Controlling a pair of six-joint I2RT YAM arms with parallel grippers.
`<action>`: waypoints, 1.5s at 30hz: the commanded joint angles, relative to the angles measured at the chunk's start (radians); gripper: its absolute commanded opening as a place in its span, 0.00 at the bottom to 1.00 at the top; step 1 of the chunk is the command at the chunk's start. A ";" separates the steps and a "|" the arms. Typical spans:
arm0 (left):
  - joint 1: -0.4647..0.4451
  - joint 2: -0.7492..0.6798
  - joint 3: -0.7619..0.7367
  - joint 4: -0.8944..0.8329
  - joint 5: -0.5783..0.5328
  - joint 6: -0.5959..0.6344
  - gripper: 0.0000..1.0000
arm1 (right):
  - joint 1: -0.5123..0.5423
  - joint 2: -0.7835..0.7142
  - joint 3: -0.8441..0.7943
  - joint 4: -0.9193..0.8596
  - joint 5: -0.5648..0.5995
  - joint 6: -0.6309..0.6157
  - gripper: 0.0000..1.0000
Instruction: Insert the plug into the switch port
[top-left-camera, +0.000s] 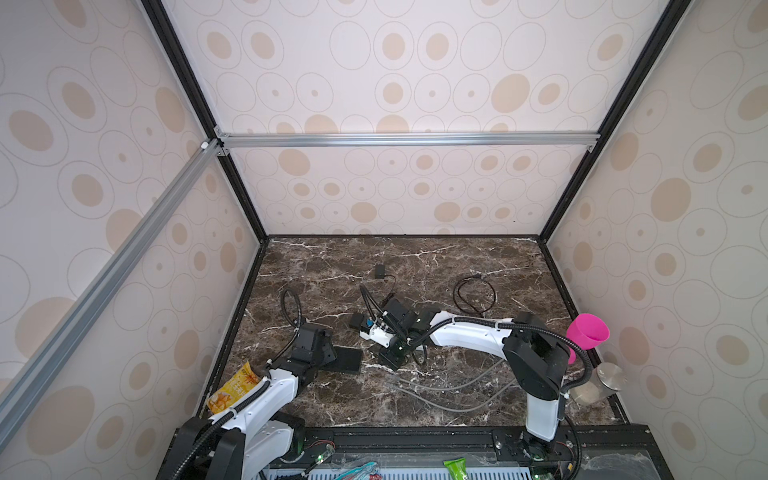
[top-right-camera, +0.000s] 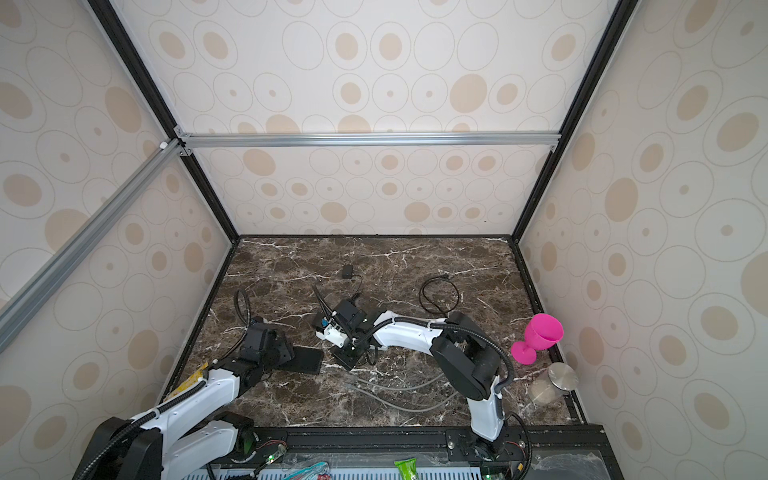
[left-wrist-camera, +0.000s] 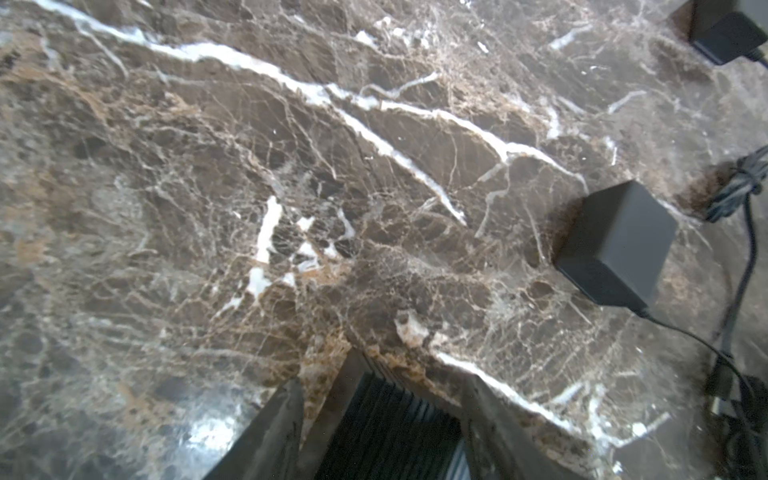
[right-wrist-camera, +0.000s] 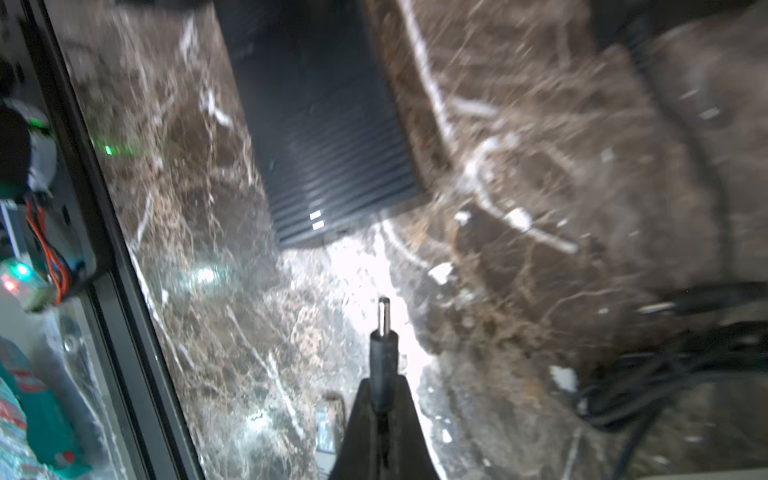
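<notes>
Your right claw (right-wrist-camera: 384, 401) sits closest to the lens. Its fingers are pressed together on the black sleeve of the plug (right-wrist-camera: 383, 353), and the metal pin sticks straight out past the fingertips. Ahead of that claw, across a strip of bare desk (right-wrist-camera: 249, 332), lies the switch (right-wrist-camera: 328, 137), a flat black ribbed box. The pin points roughly toward its near end without touching it. That view is smeared, so you probably cannot pick out the port from it. Your left claw (left-wrist-camera: 385, 379) has its fingers (left-wrist-camera: 270, 432) apart, straddling the other end of the switch, with desk showing in the gap on one side. Off to one side of the left claw sits a black power adapter (left-wrist-camera: 615, 245) with a thin lead, and a second adapter (left-wrist-camera: 727, 33) lies further out
</notes>
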 joint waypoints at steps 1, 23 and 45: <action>0.006 0.037 0.022 0.000 0.023 0.027 0.59 | 0.021 0.009 -0.004 -0.028 0.016 -0.030 0.00; 0.008 0.090 0.040 -0.011 0.047 0.045 0.55 | 0.035 0.148 0.149 -0.169 0.055 -0.065 0.00; 0.013 0.031 0.048 -0.023 0.048 0.039 0.58 | 0.046 0.239 0.288 -0.296 0.026 -0.164 0.00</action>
